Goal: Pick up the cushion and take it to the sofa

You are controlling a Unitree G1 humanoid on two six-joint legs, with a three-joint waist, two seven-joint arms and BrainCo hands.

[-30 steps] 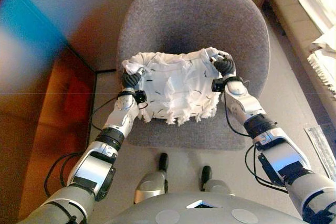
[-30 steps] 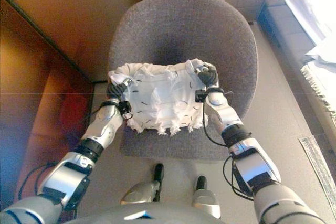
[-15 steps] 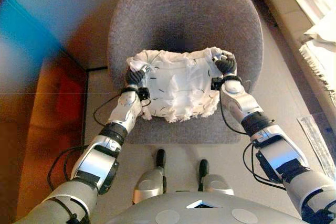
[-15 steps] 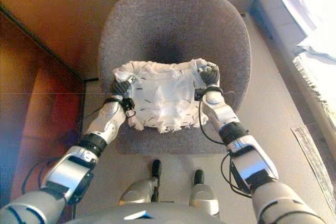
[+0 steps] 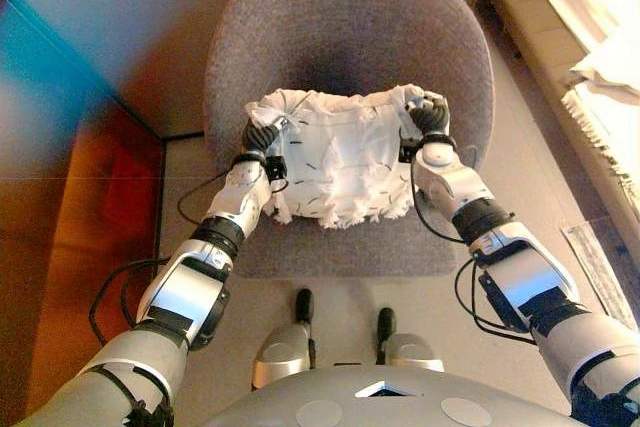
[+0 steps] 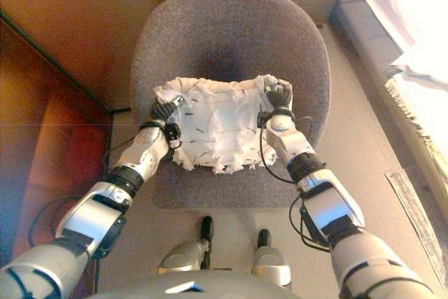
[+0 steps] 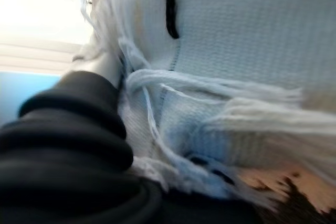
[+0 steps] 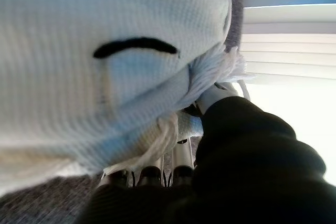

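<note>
Presently, one white fringed cushion (image 5: 335,162) with short dark stitch marks is recorded on the seat of a grey upholstered chair (image 5: 345,22), held between the two arms.

Left robot hand (image 5: 259,135): set against the cushion's left edge, dark cover outward. In its wrist view the cover, the fabric with its tassels and a bright background are shown; the fingers are hidden by the cloth, so the grip cannot be told.

Right robot hand (image 5: 428,115): placed at the cushion's upper right corner, curled over the edge, with fabric bunched under the fingers; it is judged to be clenched on the cushion.

Change noted: against the earlier views, both hands and the cushion are seen slightly further up and closer to the chair's backrest, and the whole scene is shifted, so part of this is attributed to camera movement. The fringe is shown hanging free over the seat, while the cushion rests on the chair. The carrying is judged done; the cushion is being set down and is about to be released.

Containers: none are identified. A pale sofa edge (image 5: 560,57) with white cloth (image 5: 600,7) is seen at the right, well apart from the chair.
</note>
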